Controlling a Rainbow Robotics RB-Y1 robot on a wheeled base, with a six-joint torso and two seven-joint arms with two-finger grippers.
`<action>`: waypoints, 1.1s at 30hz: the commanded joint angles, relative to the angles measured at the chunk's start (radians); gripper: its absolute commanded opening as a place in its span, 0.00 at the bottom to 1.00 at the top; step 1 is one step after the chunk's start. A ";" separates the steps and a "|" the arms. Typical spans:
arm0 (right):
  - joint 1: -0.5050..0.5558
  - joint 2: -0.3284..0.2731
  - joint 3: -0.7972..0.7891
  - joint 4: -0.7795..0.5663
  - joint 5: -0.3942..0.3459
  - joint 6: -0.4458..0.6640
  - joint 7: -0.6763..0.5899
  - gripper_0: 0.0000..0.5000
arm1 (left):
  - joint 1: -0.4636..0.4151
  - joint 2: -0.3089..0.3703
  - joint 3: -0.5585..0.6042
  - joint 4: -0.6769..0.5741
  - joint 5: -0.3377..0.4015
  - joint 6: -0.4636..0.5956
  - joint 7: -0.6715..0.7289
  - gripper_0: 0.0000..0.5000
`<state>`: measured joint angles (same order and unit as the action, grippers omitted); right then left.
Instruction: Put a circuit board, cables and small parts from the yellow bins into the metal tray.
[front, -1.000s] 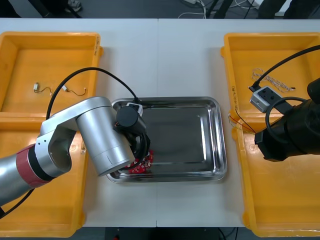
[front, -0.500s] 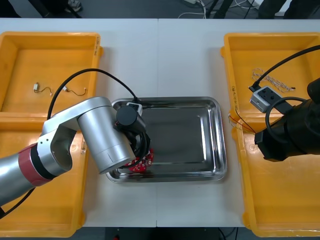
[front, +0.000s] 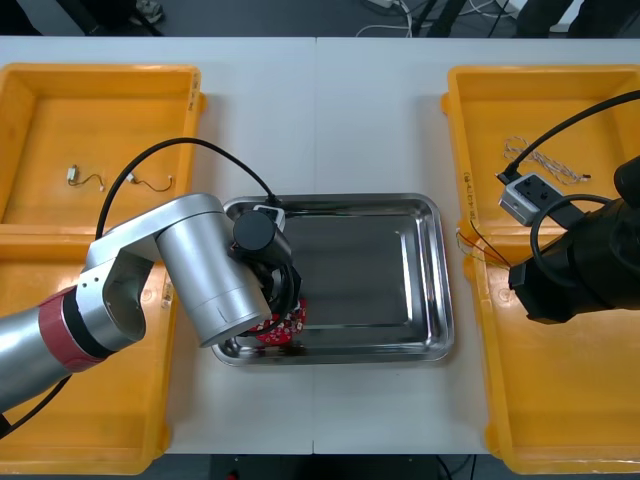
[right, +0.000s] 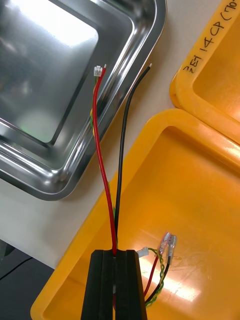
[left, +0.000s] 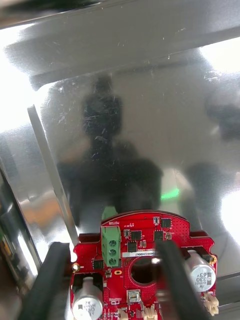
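The left gripper (left: 107, 247) hangs low over the near left corner of the metal tray (front: 441, 290), fingers spread wide; the circuit board (left: 140, 235) lies beneath them, apparently loose on the tray floor; the right gripper (right: 115, 254), above the near right yellow bin (right: 195, 170), pinches a red cable (right: 102, 165) and a black cable (right: 125, 140); the red one's tip reaches the tray's rim.

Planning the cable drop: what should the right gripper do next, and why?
Probably move left over the metal tray before opening: the right gripper, shut on the red cable, hangs over the near right yellow bin, only the cable's tip over the tray. The left gripper is at the circuit board there.
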<state>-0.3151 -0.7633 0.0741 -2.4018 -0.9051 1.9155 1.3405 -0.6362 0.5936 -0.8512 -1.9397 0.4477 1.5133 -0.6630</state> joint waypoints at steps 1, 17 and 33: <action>-0.018 0.005 0.004 -0.031 -0.008 0.004 -0.047 0.00 | -0.042 -0.026 -0.012 -0.016 -0.009 -0.013 -0.001 1.00; -0.025 0.009 0.016 -0.031 -0.035 0.004 -0.037 0.00 | -0.094 -0.015 0.113 -0.094 0.117 0.151 -0.030 1.00; -0.185 0.073 0.263 0.006 0.041 0.004 -0.027 0.00 | -0.157 0.112 0.328 -0.130 0.321 0.297 -0.130 1.00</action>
<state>-0.4280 -0.7311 0.2829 -2.4007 -0.8721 1.9156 1.3405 -0.7416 0.6457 -0.5809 -2.0334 0.7344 1.7785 -0.6659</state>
